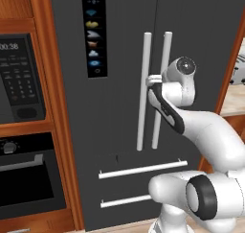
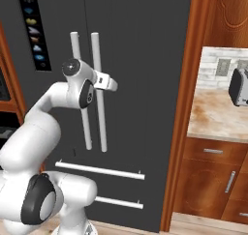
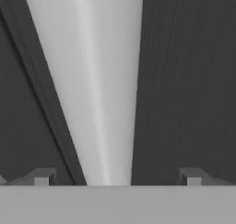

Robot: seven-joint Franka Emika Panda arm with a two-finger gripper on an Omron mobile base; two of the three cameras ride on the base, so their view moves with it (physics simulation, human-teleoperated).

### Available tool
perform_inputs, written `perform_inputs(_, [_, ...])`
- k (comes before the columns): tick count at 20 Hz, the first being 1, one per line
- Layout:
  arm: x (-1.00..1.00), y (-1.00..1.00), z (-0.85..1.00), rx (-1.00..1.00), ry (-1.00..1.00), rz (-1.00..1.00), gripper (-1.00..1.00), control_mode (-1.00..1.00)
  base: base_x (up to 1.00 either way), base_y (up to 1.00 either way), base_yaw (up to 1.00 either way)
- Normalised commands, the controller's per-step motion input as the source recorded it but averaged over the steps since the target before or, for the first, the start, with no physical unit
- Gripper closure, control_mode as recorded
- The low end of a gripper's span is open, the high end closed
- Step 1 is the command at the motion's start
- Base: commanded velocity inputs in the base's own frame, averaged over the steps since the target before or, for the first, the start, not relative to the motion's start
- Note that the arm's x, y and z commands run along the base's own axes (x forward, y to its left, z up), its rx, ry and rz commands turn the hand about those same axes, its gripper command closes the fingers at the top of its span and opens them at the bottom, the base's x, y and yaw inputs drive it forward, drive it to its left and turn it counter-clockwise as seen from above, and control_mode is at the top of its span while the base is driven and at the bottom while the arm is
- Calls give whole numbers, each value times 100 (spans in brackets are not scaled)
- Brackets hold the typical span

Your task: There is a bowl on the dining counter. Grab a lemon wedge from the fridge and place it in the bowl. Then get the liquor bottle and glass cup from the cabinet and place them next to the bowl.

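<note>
The dark grey fridge (image 1: 119, 107) (image 2: 140, 60) stands shut right in front of me, with two pale vertical bar handles at its door seam. My gripper (image 1: 152, 79) (image 2: 112, 84) reaches to these handles at mid height. In the hand view it (image 3: 117, 177) is open. One pale handle (image 3: 92, 80) runs up between the two fingertips (image 3: 41, 177), touching neither. The bowl, lemon wedge, liquor bottle, glass cup and dining counter are out of view.
A black microwave (image 1: 19, 78) and wall oven (image 1: 28, 179) sit in the wooden column left of the fridge. Two drawer handles (image 1: 143, 169) cross the fridge's lower part. On the right, a wall counter (image 2: 218, 118) carries a toaster (image 2: 240, 86).
</note>
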Motion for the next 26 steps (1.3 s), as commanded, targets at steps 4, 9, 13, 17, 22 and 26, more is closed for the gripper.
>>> perform_inputs(4, [83,0,-27,0,0,0,-100,-100,0,0,0])
perform_inputs(9, [72,0,-25,0,0,0,100,-100,0,0,0])
perform_inputs(13, [44,-1,-3,0,0,0,100,-100,0,0,0])
perform_inputs(17, [-2,-1,0,0,0,0,100,-100,0,0,0])
perform_inputs(22, [-77,-28,1,0,3,0,100,-100,0,0,0])
perform_inputs(26, [-100,-32,0,-1,6,0,100,-100,0,0,0])
